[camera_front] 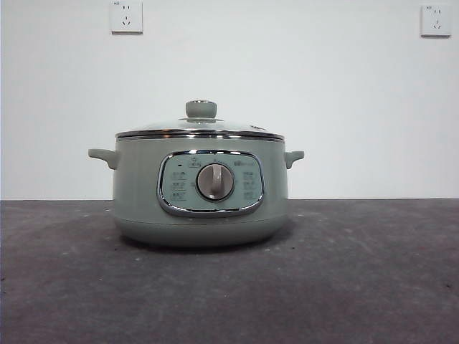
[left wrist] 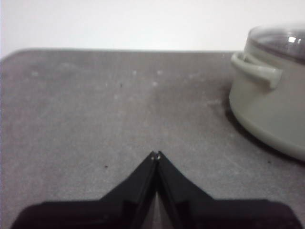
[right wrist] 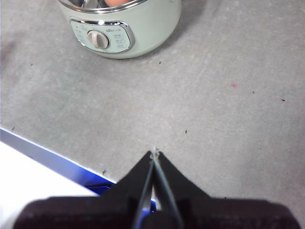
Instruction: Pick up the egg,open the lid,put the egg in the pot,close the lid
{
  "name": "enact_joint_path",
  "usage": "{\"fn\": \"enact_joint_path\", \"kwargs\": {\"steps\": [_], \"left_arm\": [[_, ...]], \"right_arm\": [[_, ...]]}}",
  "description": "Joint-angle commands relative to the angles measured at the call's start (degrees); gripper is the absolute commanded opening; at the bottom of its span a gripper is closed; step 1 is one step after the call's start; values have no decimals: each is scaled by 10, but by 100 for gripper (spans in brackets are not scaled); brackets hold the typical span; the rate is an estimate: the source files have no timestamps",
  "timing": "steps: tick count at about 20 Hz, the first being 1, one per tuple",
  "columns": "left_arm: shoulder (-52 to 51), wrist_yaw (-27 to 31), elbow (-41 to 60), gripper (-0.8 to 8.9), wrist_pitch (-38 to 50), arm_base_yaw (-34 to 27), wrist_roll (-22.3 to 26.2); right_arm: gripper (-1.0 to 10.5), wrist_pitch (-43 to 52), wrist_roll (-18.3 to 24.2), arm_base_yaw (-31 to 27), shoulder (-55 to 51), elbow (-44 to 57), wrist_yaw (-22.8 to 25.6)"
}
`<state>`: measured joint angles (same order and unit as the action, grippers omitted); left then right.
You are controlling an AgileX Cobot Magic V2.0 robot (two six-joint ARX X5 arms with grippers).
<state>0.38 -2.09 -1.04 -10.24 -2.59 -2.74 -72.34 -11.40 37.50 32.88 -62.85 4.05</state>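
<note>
Looking through the glass, you can see the egg point(right wrist: 116, 2) already in the pot point(camera_front: 200, 190) with the lid point(camera_front: 200, 127) seated — both the left gripper point(left wrist: 156, 153) and right gripper point(right wrist: 154, 152) sit closed, empty, well clear of it.

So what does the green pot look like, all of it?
The pot is big, round and pale sage green, standing upright on the dark table. It has two little side handles and a chrome-framed panel with a silver dial on its front. The glass lid with a green knob sits closed on top.
</note>
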Motion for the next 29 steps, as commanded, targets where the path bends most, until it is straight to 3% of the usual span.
{"fn": "enact_joint_path", "kwargs": {"steps": [1,17,18,20,22,25,28,29], "left_arm": [[-2,1,6,-3,7,-2,-6],[8,2,6,-4,7,-2,-6],[8,2,6,-4,7,-2,-6],[8,2,6,-4,7,-2,-6],[8,2,6,-4,7,-2,-6],[8,2,6,-3,7,-2,-6],[8,2,6,-4,7,-2,-6],[8,2,6,-4,7,-2,-6]], "right_arm": [[3,3,-5,1,0,3,0],[2,3,-5,1,0,3,1],[1,5,10,1,0,3,20],[1,8,50,-5,-2,3,105],[1,7,50,-40,-11,3,155],[1,50,51,-132,-41,5,155],[1,205,54,-231,-99,41,145],[1,262,65,-259,-120,68,117]]}}
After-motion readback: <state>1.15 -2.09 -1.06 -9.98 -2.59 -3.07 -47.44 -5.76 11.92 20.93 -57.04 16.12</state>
